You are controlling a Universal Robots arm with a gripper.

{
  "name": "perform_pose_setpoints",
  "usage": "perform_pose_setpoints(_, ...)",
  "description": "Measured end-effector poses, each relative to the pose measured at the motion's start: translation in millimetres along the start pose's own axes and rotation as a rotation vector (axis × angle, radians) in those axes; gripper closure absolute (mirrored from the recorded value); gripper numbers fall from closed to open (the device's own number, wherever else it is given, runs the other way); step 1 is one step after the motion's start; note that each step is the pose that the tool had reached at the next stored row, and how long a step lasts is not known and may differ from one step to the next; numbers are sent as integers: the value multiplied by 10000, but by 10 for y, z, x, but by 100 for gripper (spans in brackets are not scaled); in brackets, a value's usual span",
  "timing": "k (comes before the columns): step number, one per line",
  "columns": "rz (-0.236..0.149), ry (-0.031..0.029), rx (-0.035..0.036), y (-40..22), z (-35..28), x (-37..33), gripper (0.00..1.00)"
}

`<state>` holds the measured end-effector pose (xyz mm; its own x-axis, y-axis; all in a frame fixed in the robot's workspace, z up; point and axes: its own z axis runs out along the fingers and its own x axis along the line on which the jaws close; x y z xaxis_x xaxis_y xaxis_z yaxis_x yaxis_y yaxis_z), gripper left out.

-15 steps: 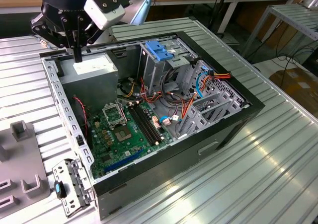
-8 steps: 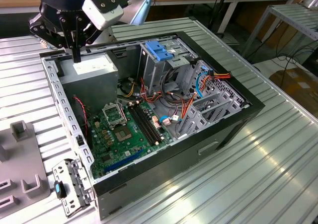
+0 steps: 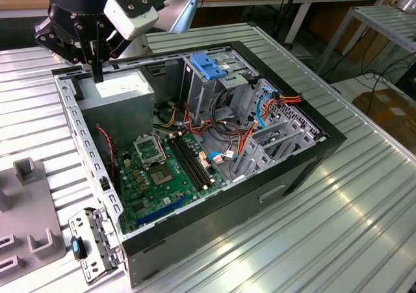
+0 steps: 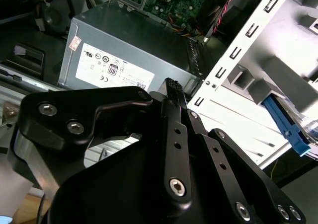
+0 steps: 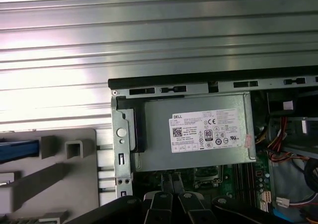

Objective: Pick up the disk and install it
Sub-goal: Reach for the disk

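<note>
Though closed, end effector [image 3: 97,75] near box [image 5: 156,134]

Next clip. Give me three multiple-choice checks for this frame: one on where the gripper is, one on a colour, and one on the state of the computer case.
1. The gripper is above:
A) the grey box with the white sticker
B) the drive cage
C) the circuit board

2. The plastic top of the drive cage is:
A) red
B) blue
C) yellow

3. The computer case is:
A) closed by its panel
B) wrapped in film
C) open on top

Answers:
1 A, in the exterior view the gripper hangs just over the stickered box.
2 B, the cage's top piece is plainly blue.
3 C, the circuit board and cables lie exposed.
</note>
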<state>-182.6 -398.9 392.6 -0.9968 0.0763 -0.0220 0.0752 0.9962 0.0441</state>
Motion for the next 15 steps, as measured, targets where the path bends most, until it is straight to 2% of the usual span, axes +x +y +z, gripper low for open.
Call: perform_pose_setpoints(15, -1, 4, -1, -6, 0, 82, 89)
